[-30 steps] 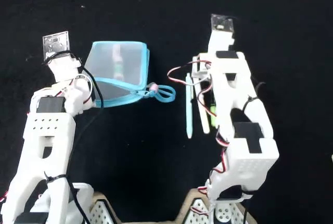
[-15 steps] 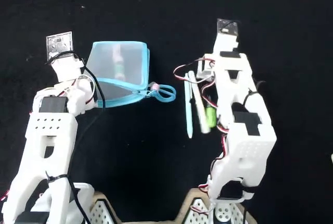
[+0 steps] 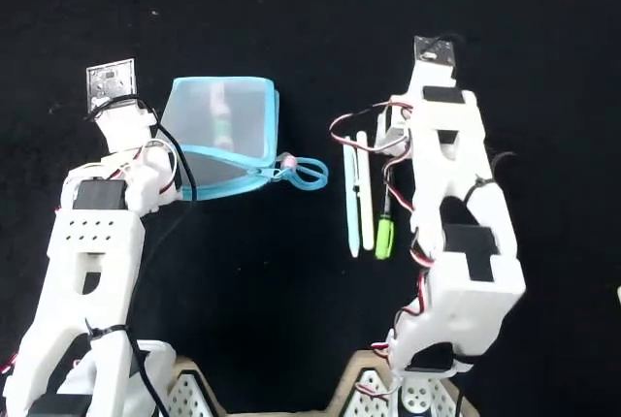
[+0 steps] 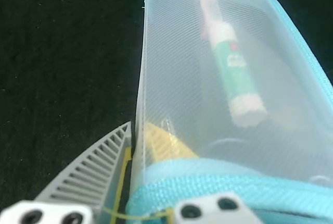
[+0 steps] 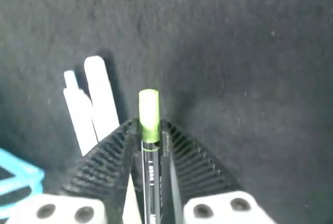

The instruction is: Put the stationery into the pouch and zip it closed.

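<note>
A translucent pouch [image 3: 219,134] with a blue zip [image 4: 208,185] lies at the left, with a green-and-white stick [image 4: 229,73] inside it. My left gripper [image 3: 179,187] is shut on the pouch's near corner [image 4: 136,130]. Its blue pull loop [image 3: 309,174] trails to the right. Three pens lie side by side mid-table: a light blue one [image 3: 351,204], a white one [image 3: 366,194] and a black one with a green cap [image 3: 385,236]. My right gripper [image 5: 149,127] is shut on the black pen [image 5: 149,112], with the cap sticking out past the fingertips [image 5: 122,130].
The table is covered in black cloth [image 3: 243,281]. The right arm's body [image 3: 456,204] stands just right of the pens. In the right wrist view the white pen [image 5: 101,104] and the light blue pen [image 5: 78,117] lie close beside the held one.
The right arm has shifted away and to the right, uncovering the pens. The green-capped pen has slid toward the near edge, now parallel to the white one. The left arm and pouch have stayed still.
</note>
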`<state>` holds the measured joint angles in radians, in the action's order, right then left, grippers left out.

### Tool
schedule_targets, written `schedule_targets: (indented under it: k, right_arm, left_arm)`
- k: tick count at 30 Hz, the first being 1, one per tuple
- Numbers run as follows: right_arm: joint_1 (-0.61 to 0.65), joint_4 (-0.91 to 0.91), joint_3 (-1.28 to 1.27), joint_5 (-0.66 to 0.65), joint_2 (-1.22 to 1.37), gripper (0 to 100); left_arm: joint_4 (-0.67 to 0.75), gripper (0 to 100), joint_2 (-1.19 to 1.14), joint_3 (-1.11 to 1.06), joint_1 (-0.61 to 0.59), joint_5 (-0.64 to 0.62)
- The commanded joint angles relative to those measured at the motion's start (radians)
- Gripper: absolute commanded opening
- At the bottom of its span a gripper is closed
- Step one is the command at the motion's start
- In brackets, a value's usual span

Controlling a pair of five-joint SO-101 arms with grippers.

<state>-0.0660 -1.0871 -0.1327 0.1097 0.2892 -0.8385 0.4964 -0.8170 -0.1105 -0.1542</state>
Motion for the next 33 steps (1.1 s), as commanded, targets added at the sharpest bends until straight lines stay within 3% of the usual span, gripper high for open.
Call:
schedule_targets:
  k: [1,9,20,23,25,33]
  right_arm:
    - [-0.008,-0.066,0.028,-0.1,-0.091,2.0]
    - [-0.006,-0.112,0.142,-0.149,0.061,15.1]
    - [-0.009,-0.255,0.394,-0.149,0.289,15.6]
    - [-0.012,-0.282,0.437,-0.15,0.34,13.7]
    - [-0.015,-0.321,0.476,-0.152,0.349,1.5]
    - [-0.074,-0.405,0.549,-0.203,0.229,1.1]
  left_arm:
    - [-0.003,3,-0.014,-0.025,0.001,-0.017]
    - [-0.003,3,-0.014,-0.024,0.001,-0.017]
    - [-0.003,3,-0.014,-0.022,0.001,-0.017]
    - [-0.003,3,-0.014,-0.022,0.001,-0.017]
    - [-0.003,3,-0.014,-0.022,0.001,-0.017]
    - [-0.003,3,-0.014,-0.024,0.001,-0.018]
